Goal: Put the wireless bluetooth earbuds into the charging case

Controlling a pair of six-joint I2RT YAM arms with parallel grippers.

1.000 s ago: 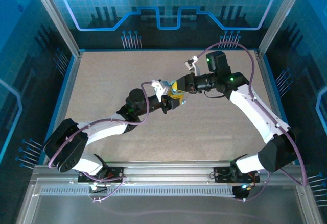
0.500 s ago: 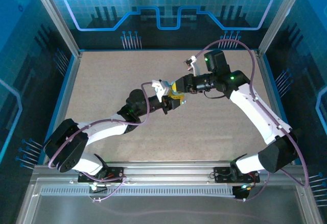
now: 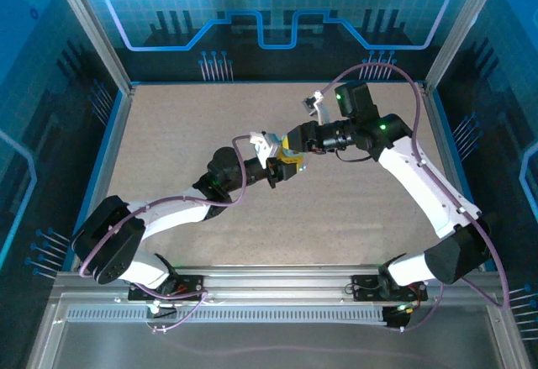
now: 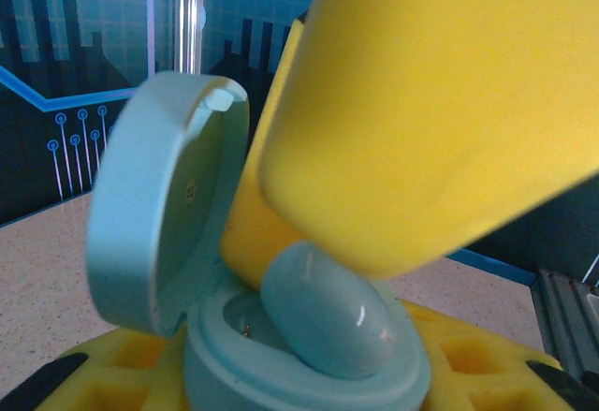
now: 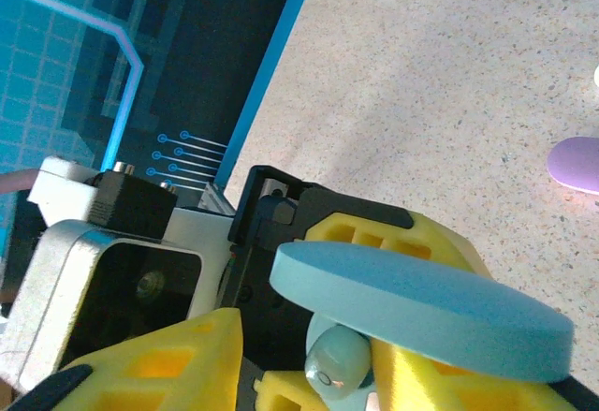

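I am watching the two arms meeting over the middle of the table (image 3: 185, 125), the left reaching in from 7 o'clock and the right from 4 o'clock. The left gripper (image 3: 284, 167) is pinching the teal charging case (image 4: 309, 374) by its base, with the lid (image 4: 159, 205) standing open at 9 o'clock of the base in the left wrist view. A teal earbud (image 4: 328, 313) is lying in the base, looking tilted rather than fully sunk, with one yellow finger (image 4: 440, 121) of the right gripper (image 3: 294, 144) touching it from above. In the right wrist view those jaws are standing wider than the bud, with a dark gap on one side, so I am judging it as no longer pinched. The well (image 4: 245, 322) beside it is looking empty, so one bud is going in and its partner is waiting. A purple piece (image 5: 576, 163) is lying on the table at 3 o'clock; I cannot tell whether it is a bud or a case.
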